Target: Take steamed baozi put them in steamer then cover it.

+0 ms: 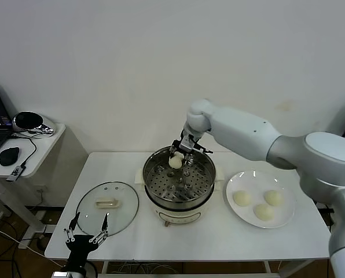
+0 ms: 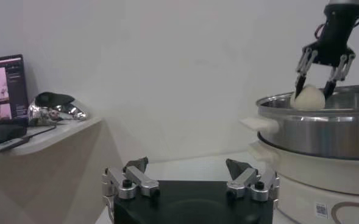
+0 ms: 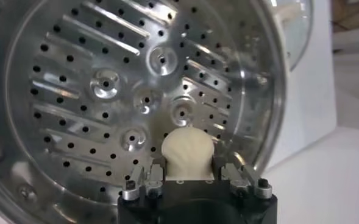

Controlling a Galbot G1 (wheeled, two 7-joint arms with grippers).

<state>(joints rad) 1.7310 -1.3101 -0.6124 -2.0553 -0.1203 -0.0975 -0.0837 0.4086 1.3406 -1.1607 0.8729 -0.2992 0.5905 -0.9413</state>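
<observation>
A steamed baozi (image 1: 175, 163) hangs over the far part of the steamer (image 1: 179, 184), clamped between the jaws of the right gripper (image 1: 180, 152), at about rim height and not yet resting on the perforated floor. The right wrist view shows that floor bare beneath the bun (image 3: 187, 152).

The likeliest trouble, in my judgement, is a release from this height: the round, smooth bun could bounce or roll against the steamer wall. Sitting so near the far rim, it could also clip the edge or tip outward if the arm drifts away from the steamer's centre. A hard squeeze may dent the soft dough or make it stick to a finger when the jaws part.

Three more baozi (image 1: 257, 204) wait on a white plate (image 1: 286, 219) just right of the steamer, so the first bun should land clear of the middle to leave room.

The cover (image 1: 107, 207) lies flat on the table (image 1: 219, 243) left of the steamer, handle up. The left gripper (image 1: 87, 230) hovers at the near edge of that lid, jaws apart and holding nothing.

Nothing stands between plate and steamer. A side desk (image 1: 39, 152) with a mouse (image 1: 8, 155) is farther left of the steamer.
</observation>
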